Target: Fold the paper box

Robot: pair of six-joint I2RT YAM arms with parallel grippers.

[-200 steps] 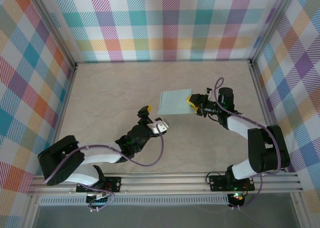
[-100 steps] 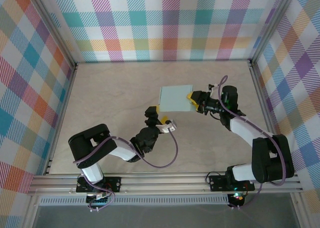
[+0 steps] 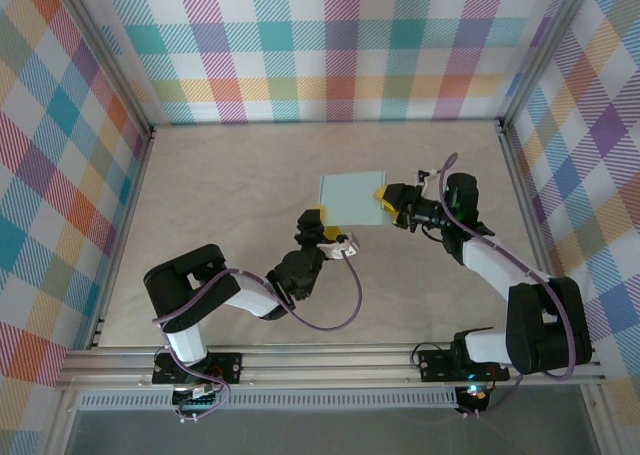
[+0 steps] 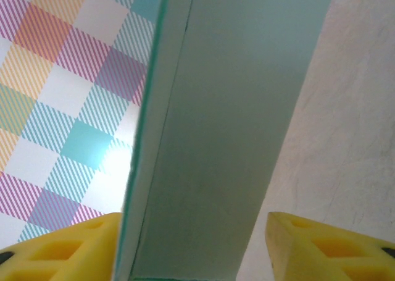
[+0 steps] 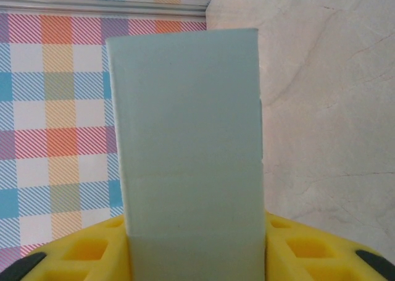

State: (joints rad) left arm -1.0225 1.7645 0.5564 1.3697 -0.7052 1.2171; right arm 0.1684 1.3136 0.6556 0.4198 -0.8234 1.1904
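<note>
Paper box [image 3: 350,197] of pale mint card, a little toward 1 o'clock from the middle of the desk [image 3: 220,195], from above a plain, nearly square patch. Right pincer [image 3: 385,200] at its 3 o'clock edge, pinching the card: in the right wrist view, yellow fingers [image 5: 86,253] snug against both sides of the box's near end, the broad face reaching up toward 12 o'clock, a faint crease across it low down. Left pincer [image 3: 326,229] at the box's 7 o'clock corner, spread: in the left wrist view, the box rising between two yellow pads [image 4: 62,247], the 7 o'clock one right at the card's thin edge, touching or not hard to tell, the 5 o'clock one clearly apart from it, bare desk in the gap. Left arm [image 3: 190,285] stretched low over the desk from 7 o'clock, right arm [image 3: 490,260] reaching in from 5 o'clock. Plaid wall [image 3: 330,45] along 12 o'clock, more of it at 9 and 3.
</note>
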